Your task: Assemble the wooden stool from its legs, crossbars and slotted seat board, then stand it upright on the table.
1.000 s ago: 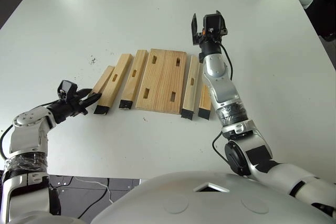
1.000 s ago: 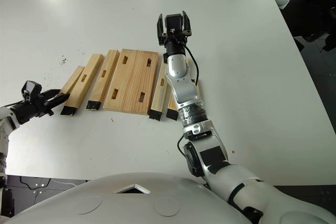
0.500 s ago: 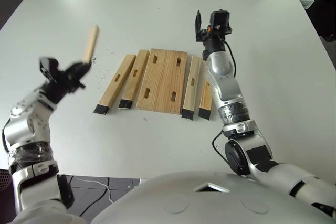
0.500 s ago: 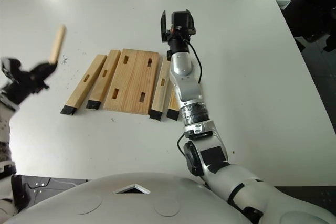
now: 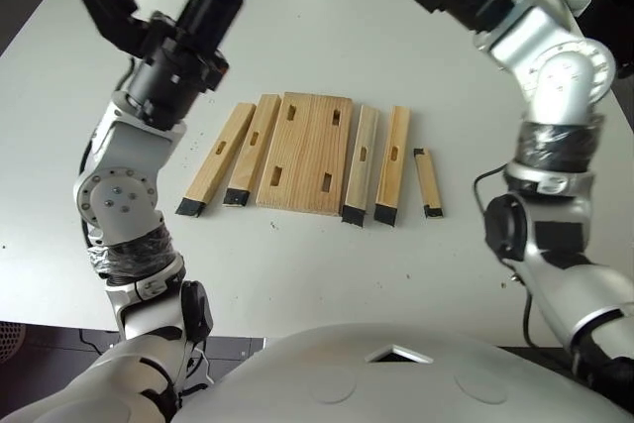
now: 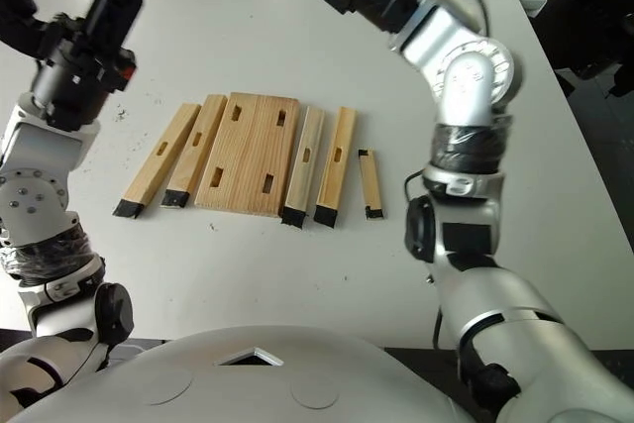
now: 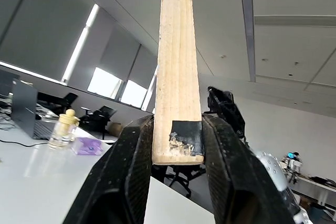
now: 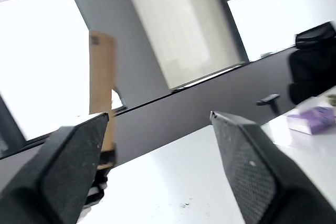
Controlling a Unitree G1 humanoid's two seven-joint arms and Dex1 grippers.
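Aloft, the left gripper (image 7: 177,125) clamps a pale, tapered wooden piece (image 7: 176,72) by its black-patched end, while the right gripper (image 8: 157,119) gapes wide.

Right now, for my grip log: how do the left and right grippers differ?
The left gripper is shut on a wooden piece; the right gripper is open and empty. The left gripper sits left of the seat board, the right gripper right of it. Both are raised off the table.
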